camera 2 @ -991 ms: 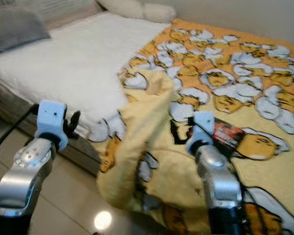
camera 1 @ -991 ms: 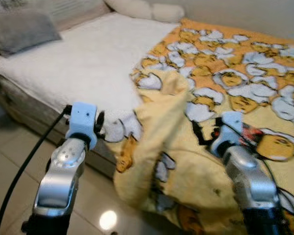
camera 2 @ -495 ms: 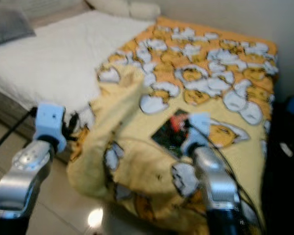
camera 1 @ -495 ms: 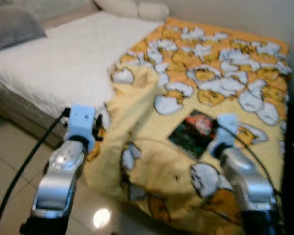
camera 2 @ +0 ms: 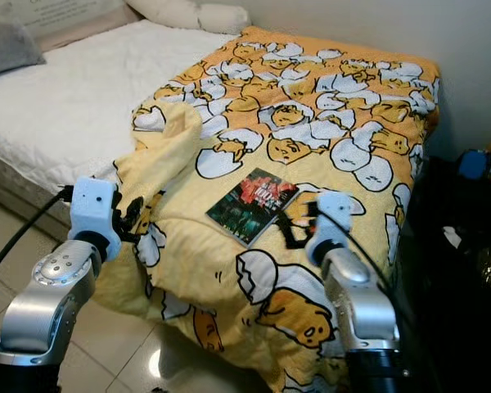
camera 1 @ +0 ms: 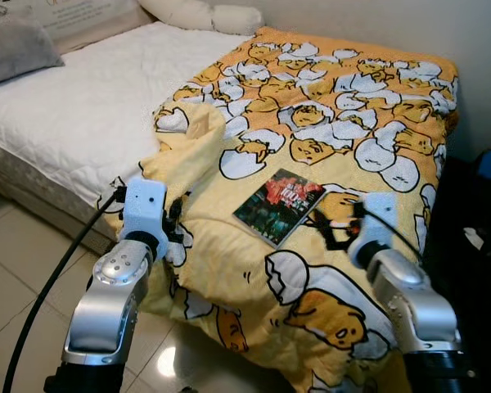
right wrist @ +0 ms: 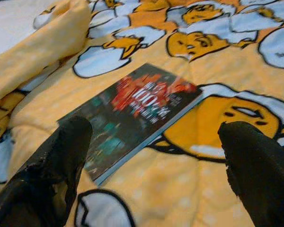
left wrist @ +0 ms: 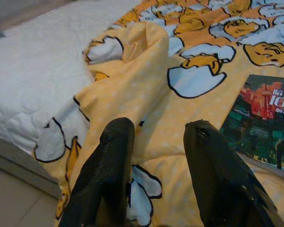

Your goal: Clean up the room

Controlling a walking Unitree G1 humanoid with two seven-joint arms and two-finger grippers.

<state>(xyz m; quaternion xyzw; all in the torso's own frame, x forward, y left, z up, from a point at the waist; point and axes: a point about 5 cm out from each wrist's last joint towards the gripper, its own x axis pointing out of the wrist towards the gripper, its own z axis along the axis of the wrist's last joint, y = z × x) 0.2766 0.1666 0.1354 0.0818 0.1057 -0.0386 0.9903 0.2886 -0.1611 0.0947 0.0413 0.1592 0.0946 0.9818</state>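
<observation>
Nearest the camera, both silver arms reach out over the foot edge of the bed. The right gripper (camera 1: 337, 227) hovers just above the yellow blanket printed with white eggshells and orange egg characters (camera 1: 327, 115), its two black fingers (right wrist: 57, 165) spread wide with nothing between them. The left gripper (camera 1: 177, 219) sits at the blanket's left edge, where the cloth hangs off the bed's near corner toward the pale tiled floor (camera 1: 16, 278); its fingers (left wrist: 111, 165) are parted too and hold nothing, though they lie close over the fabric. Just beyond the right gripper, and a little to its left, lies the thin dark book with a red and green cover (camera 1: 279, 205), flat on the blanket near the foot edge and between the two arms. Its long axis runs diagonally, from the near left up to the far right, so the right gripper faces one long edge at its nearer end. The right arm is clearly the nearer; the left is well apart from the book. Picking it up would likely mean sliding one finger under that edge, as the book lies flush on soft cloth. Farther left the blanket is bunched into a raised fold (camera 1: 198, 131) beside the bare white quilted mattress (camera 1: 74, 106), with pale pillows (camera 1: 204, 15) at the bed's far edge.
</observation>
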